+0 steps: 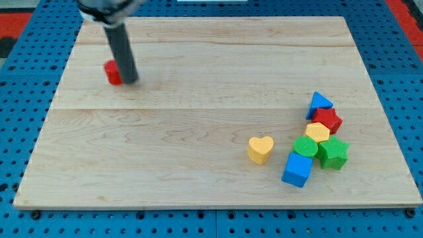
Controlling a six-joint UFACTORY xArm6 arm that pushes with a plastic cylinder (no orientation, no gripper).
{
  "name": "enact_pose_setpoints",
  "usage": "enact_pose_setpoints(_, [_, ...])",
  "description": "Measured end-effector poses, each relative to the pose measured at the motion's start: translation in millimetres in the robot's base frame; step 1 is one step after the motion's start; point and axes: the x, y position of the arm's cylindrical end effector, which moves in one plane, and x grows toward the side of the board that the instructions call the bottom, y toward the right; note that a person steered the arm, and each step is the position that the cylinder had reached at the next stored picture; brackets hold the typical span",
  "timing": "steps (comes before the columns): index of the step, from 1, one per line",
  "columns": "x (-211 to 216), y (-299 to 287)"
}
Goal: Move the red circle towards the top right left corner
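Observation:
The red circle (113,72) lies near the view's upper left of the wooden board (198,119), partly hidden behind my dark rod. My tip (130,82) rests on the board right against the red circle's right side, slightly below it. The rod rises from there toward the view's top left.
A cluster of blocks sits at the view's lower right: a blue triangle (320,102), a red star (328,119), a yellow hexagon (318,132), a green circle (305,147), a green star (333,153) and a blue cube (297,170). A yellow heart (260,149) lies just left of them.

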Motion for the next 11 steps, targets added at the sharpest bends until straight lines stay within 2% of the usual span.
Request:
enact_pose_setpoints(1, [-45, -21])
enact_pose_setpoints(2, [7, -20])
enact_pose_setpoints(3, [13, -60])
enact_pose_setpoints(4, [-58, -60])
enact_pose_setpoints(5, [-73, -43])
enact_pose_setpoints(6, [-59, -71])
enact_pose_setpoints(7, [-111, -129])
enact_pose_setpoints(8, [-116, -103])
enact_pose_setpoints(10, [-77, -92])
enact_pose_setpoints(11, [-85, -59])
